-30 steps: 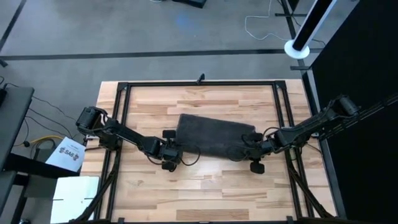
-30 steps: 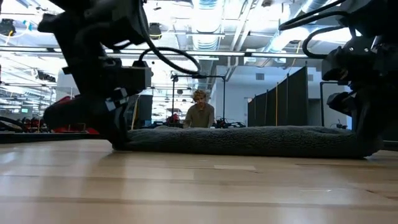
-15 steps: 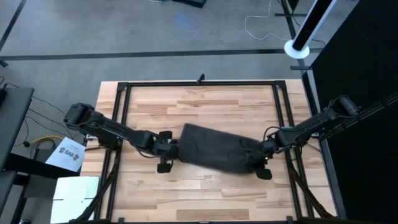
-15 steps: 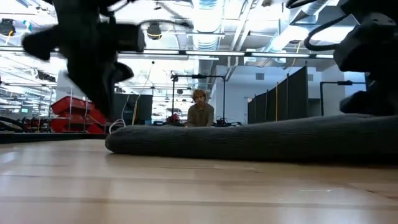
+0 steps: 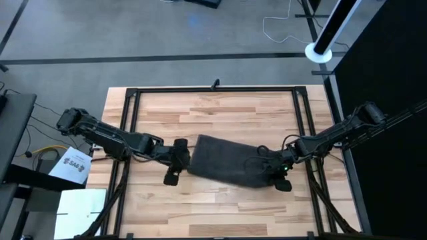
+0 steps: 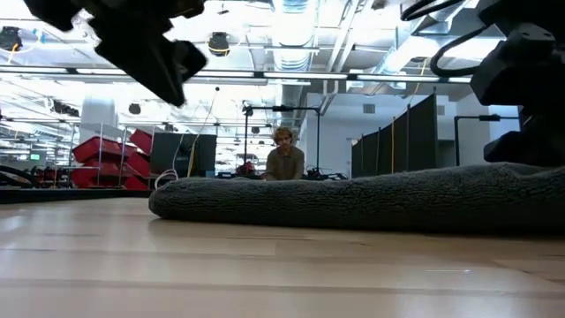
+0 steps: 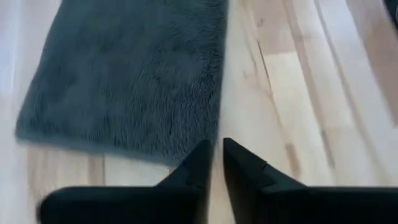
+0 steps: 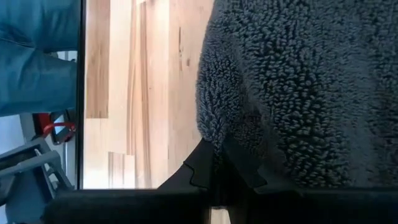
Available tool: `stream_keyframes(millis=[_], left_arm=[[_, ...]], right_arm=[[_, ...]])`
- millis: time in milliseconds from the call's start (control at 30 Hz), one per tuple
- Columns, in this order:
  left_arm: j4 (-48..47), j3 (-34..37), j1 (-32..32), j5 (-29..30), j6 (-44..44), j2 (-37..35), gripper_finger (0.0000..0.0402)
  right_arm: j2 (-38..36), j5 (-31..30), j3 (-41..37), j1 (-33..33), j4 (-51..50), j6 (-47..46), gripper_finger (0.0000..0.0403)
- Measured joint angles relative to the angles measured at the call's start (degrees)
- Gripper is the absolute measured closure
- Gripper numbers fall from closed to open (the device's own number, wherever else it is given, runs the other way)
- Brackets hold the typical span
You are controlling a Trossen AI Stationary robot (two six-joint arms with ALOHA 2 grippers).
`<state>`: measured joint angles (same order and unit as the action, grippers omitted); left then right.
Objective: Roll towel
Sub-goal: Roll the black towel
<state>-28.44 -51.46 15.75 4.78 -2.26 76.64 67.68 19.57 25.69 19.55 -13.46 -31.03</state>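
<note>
between my two hands: towel (image 5: pixel 230 161), charcoal, lying mostly flat and skewed across the bench (image 5: pixel 220 207), not yet rolled. right hand (image 5: pixel 279 175): pressed together, pinching the towel's near corner, that end lifted slightly. left hand (image 5: pixel 175 164): just off the towel's opposite edge, holding nothing, fingers nearly together with a slim gap. risks: one-sided pull drags the cloth further askew; corner slips free; roll starts crooked or loose.

Overhead, table-level, 2 wrist cams
</note>
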Motion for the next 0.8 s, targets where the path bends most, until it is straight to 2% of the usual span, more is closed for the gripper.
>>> stream_keyframes(millis=[300, 467, 567, 667, 733, 800], left_arm=[[5.3, 0.0, 1.1, 0.1, 5.0, 12.6, 0.0191], [6.4, 0.0, 1.5, 2.1, 1.3, 20.3, 0.0133], [6.6, -0.4, 1.8, 6.0, -3.3, 24.5, 0.0127], [7.2, -0.7, 1.8, 8.8, -7.1, 26.7, 0.0142], [8.7, -0.7, 1.8, 10.3, -9.0, 27.4, 0.0173], [9.7, -0.7, 1.7, 11.2, -9.9, 27.6, 0.0225]], right_arm=[[0.0, -0.2, 0.0, -0.2, -1.3, 0.0, 0.0395], [0.0, -0.2, 0.0, -0.2, -1.4, -0.3, 0.0395], [0.0, -0.3, 0.0, -0.2, -1.6, -0.5, 0.0395], [0.0, -0.3, 0.0, -0.2, -1.8, -0.6, 0.0395], [0.0, -0.3, 0.0, -0.2, -2.2, -0.7, 0.0395], [0.0, -0.3, 0.0, -0.2, -2.6, -0.9, 0.0395]])
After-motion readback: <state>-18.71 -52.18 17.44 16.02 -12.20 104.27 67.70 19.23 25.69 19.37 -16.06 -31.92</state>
